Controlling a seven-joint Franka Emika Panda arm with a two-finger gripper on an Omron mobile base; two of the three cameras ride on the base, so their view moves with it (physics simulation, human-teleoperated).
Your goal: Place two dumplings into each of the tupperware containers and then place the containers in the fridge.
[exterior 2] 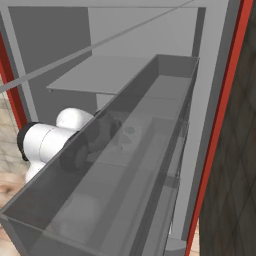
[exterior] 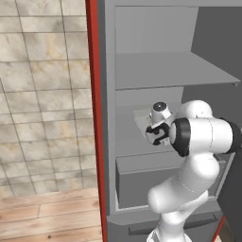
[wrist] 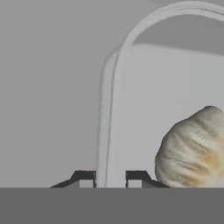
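Note:
A clear whitish tupperware container [exterior: 141,118] lies on the middle shelf of the fridge [exterior: 156,71], whose red outer edge [exterior: 94,118] runs down the left. My gripper [exterior: 148,127] reaches into the fridge at the container's near edge. In the hand view the container's raised rim [wrist: 110,87] runs down between my gripper's [wrist: 110,179] two fingertips [wrist: 85,178]. The jaws stand slightly apart, with a small gap between the rim and the right tip. One beige-tan dumpling [wrist: 192,148] lies inside the container at the right.
A grey drawer [exterior: 142,182] sits below the shelf and another flat shelf [exterior: 170,75] above it. In the right base view a translucent grey door bin [exterior 2: 125,160] crosses in front of the arm. Tiled wall and wooden floor lie left of the fridge.

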